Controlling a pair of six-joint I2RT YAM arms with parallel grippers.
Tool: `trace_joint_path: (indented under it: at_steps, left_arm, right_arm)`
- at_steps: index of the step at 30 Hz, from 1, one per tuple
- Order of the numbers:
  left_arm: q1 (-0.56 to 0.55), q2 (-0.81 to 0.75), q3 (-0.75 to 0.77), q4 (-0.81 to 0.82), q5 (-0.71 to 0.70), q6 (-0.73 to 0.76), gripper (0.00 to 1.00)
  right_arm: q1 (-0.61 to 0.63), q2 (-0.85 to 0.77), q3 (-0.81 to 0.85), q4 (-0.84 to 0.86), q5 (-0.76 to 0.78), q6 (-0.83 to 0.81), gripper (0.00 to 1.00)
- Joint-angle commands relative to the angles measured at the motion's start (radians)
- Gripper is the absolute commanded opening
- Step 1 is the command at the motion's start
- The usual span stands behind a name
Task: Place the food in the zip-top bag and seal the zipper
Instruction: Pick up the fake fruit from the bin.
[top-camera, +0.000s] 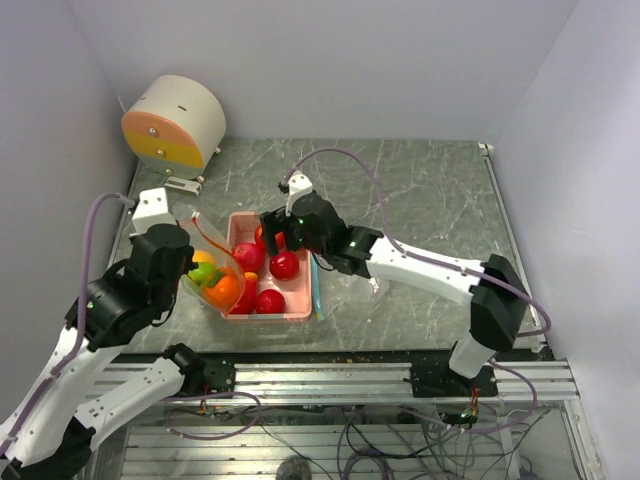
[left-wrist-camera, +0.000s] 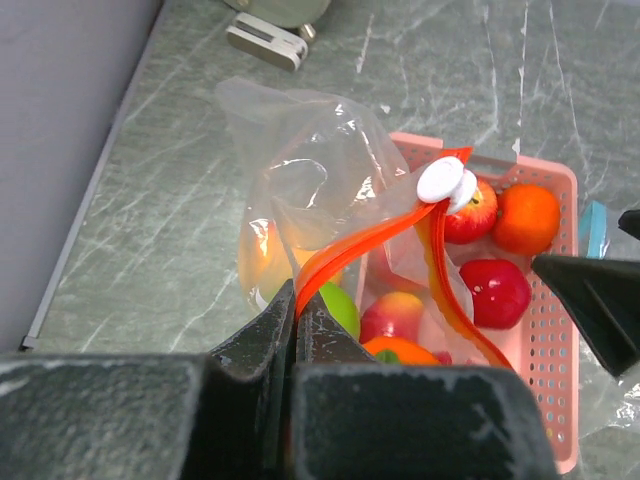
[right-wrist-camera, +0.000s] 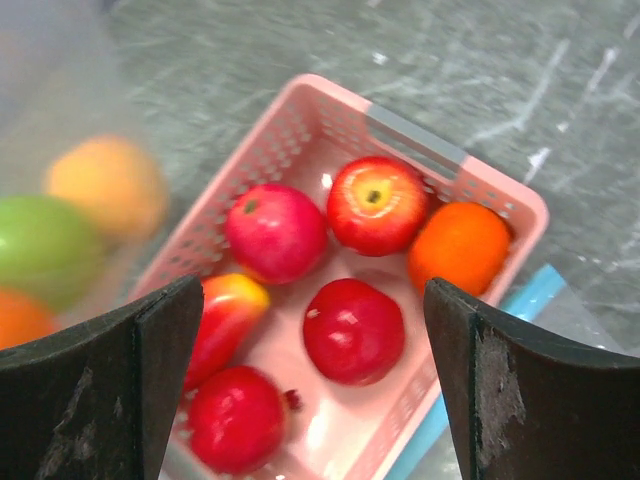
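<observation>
- A grey-green marbled table (top-camera: 420, 200) is seen under everything.
- A cream drum (top-camera: 175, 125) with an orange and yellow face is set at the far left corner.
- The zip-top bag (left-wrist-camera: 300, 190) is held up at the left of the basket, touching it, with its mouth spread open toward the right.
- The pink basket (right-wrist-camera: 420, 140) is placed near the middle of the table, between the two arms.
- A teal-blue strip (top-camera: 316, 285) edging some clear plastic is laid flat just beside the basket's right wall.
- The left gripper (left-wrist-camera: 297, 300) is pressed together on the zipper (left-wrist-camera: 370, 240), which is shown here as an orange-red band along the bag's mouth.
- The right gripper (right-wrist-camera: 308, 300) is hung over the basket with its jaws wide apart and nothing between them.
- Inside the bag a green apple (right-wrist-camera: 45, 250), a yellow-orange fruit (right-wrist-camera: 108, 185) and an orange fruit (left-wrist-camera: 400, 350) are seen.
- In the basket four red apples (right-wrist-camera: 275, 232), a red-and-yellow one (right-wrist-camera: 225, 310) and a basket orange (right-wrist-camera: 458, 245) are gathered.
- A white slider (left-wrist-camera: 445, 182) is fixed on the zipper at its far end.
</observation>
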Motion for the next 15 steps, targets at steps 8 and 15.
trace_joint_path:
  at_steps: [8,15]
  left_arm:
    - [0.004,-0.071,0.051,-0.082,-0.091,-0.005,0.07]
    - [0.004,-0.079,0.037,-0.080,-0.092,-0.002,0.07]
  right_arm:
    - [-0.110,0.318,0.235,-0.096,0.070,-0.055,0.88]
    - [-0.109,0.399,0.269,-0.195,0.169,-0.050,0.81]
